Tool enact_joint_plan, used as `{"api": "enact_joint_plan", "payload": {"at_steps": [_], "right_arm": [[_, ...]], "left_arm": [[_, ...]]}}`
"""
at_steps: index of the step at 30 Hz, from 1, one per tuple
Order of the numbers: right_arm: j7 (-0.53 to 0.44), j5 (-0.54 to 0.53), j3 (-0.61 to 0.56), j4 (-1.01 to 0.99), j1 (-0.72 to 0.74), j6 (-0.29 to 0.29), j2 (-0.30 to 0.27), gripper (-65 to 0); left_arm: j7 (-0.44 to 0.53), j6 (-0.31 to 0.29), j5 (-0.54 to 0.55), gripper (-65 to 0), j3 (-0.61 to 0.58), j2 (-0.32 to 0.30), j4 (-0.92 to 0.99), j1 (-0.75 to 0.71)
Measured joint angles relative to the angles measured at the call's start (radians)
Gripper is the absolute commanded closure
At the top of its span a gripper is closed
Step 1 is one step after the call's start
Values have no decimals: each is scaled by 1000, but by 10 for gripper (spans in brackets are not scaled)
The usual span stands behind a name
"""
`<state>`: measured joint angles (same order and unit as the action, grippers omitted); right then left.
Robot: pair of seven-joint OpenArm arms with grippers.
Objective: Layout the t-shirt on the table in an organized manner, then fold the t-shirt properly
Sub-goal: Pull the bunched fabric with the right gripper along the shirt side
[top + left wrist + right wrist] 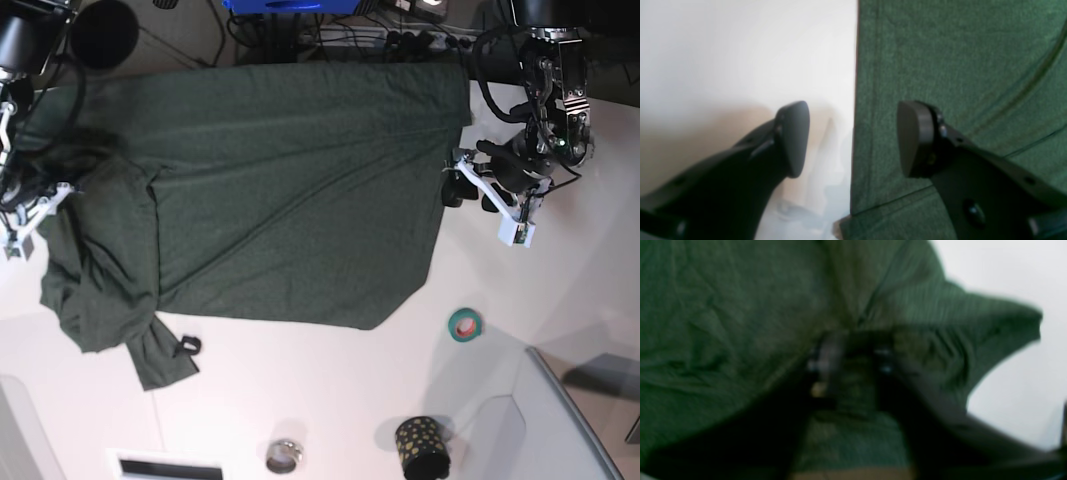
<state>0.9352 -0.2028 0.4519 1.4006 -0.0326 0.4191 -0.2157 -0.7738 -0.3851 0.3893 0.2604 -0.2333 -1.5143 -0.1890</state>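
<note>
The dark green t-shirt (290,190) lies spread across the white table (330,400), its left part bunched and folded over itself. In the base view my left gripper (457,187) sits at the shirt's right edge. Up close, the left gripper (853,140) is open and straddles that straight edge, one finger over the bare table (740,60) and the other over the t-shirt (957,60). My right gripper (55,195) is at the bunched left side. In the blurred right wrist view the right gripper (855,370) has its fingers apart, with crumpled t-shirt (723,323) fabric showing between them.
A teal tape roll (463,324), a black dotted cup (422,446) and a small metal can (284,456) stand on the near side. A small black clip (187,346) lies by the shirt's lower left. A grey bin corner (565,420) is at the lower right; cables (380,40) run along the far edge.
</note>
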Motion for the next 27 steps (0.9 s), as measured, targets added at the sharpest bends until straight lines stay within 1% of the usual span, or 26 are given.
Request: {"api": "enact_joint_plan", "payload": {"at_steps": [2, 3, 5, 7, 8, 9, 10, 11, 12, 14, 15, 17, 19, 21, 24, 26, 27], "right_arm": [[41, 0, 0, 80, 0, 0, -2, -456], [35, 2, 0, 145, 1, -2, -3, -497], [8, -11, 0, 241, 19, 10, -14, -501], [-7, 1, 1, 223, 107, 3, -20, -501], [-21, -3, -1, 154, 172, 6, -38, -501], [-54, -14, -8, 39, 250, 14, -62, -501], [-91, 2, -9, -90, 322, -3, -73, -501], [-146, 0, -2, -248, 407, -4, -95, -500], [-212, 14, 1, -397, 473, -8, -114, -500], [-405, -5, -5, -706, 572, -1, -156, -500], [-481, 6, -4, -841, 610, -11, -171, -500], [-594, 6, -6, -1047, 661, -80, -192, -500], [-680, 7, -7, -1168, 689, -131, -209, -500], [-731, 2, -11, -1191, 689, -158, -217, -500], [-748, 2, -67, -1186, 670, -158, -219, -500], [-785, 1, -87, -1187, 646, -202, -206, -500], [-798, 2, -90, -1188, 632, -209, -198, -491]], "left_arm": [[0, 0, 0, -397, 0, 1, 0, 0], [2, 0, 1, -397, 0, 1, 0, 0], [2, 0, 0, -397, 0, 0, 0, 1], [2, 0, 0, -397, 0, -2, 1, 2], [2, 0, 0, -397, 0, -1, 1, 2], [2, 0, 0, -397, -1, 0, 1, 3], [3, 0, 0, -397, 0, -1, 1, 2], [4, 0, 1, -397, 0, 0, 1, 3], [1, 0, 0, -397, 1, -1, 0, 2], [5, 3, 0, -397, 0, 0, 0, 2], [5, -5, 3, -397, 0, 0, 0, -1], [3, -4, 0, -397, 0, -3, 0, -5], [2, -4, 0, -397, 0, -5, 0, -8], [3, -4, 0, -397, 0, -5, 1, -8], [3, -4, 0, -397, 0, -5, 1, -8], [3, -4, 0, -397, 0, -4, 1, -8], [3, -4, 0, -397, 0, -4, 1, -8]]}}
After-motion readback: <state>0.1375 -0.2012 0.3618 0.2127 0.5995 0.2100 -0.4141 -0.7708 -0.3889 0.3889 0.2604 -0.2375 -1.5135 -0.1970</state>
